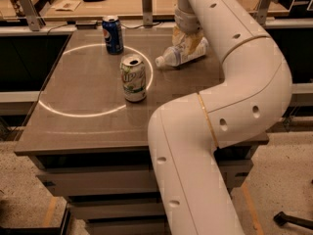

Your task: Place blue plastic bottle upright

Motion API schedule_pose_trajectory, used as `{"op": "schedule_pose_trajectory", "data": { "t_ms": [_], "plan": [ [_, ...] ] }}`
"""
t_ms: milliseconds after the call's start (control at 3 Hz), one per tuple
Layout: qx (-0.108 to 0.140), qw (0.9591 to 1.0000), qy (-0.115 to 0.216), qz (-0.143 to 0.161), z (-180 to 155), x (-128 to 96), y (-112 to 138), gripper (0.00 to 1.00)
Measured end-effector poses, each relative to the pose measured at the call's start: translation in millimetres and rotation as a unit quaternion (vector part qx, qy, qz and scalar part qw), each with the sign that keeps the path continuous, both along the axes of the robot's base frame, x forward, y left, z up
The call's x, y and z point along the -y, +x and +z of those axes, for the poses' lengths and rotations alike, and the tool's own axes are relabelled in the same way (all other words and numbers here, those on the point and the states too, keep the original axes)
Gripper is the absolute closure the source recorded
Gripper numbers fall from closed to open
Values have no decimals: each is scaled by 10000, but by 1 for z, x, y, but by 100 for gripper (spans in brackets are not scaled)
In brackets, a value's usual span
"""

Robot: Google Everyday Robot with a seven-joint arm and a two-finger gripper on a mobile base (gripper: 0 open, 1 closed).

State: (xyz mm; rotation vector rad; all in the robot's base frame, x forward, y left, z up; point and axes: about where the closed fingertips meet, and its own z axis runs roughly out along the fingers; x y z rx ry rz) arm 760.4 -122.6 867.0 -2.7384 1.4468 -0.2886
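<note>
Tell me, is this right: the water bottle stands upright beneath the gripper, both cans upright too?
No: the camera view shows the blue plastic bottle lying on its side beneath the gripper. The Pepsi can and 7UP can do stand upright.

A: Light level?
B: Moderate, warm, from overhead. A thin bright ring of light (78, 114) lies on the matte grey-brown tabletop (88, 87).
A: Glare, shadows?
B: Soft sheen on the glossy white robot arm (244, 82). The gripper (188, 42) is at the table's far side, over the clear slim plastic bottle (178, 55), with a small dark shadow beneath. The table's sides are grey-brown.
</note>
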Motion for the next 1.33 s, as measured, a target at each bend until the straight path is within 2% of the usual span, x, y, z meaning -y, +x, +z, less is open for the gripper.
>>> {"op": "schedule_pose_trajectory", "data": {
  "t_ms": [667, 1000, 1333],
  "plan": [
    [0, 10000, 0, 0, 0, 0, 0, 13],
    [0, 10000, 0, 0, 0, 0, 0, 0],
    [0, 10000, 0, 0, 0, 0, 0, 0]
  ]
}}
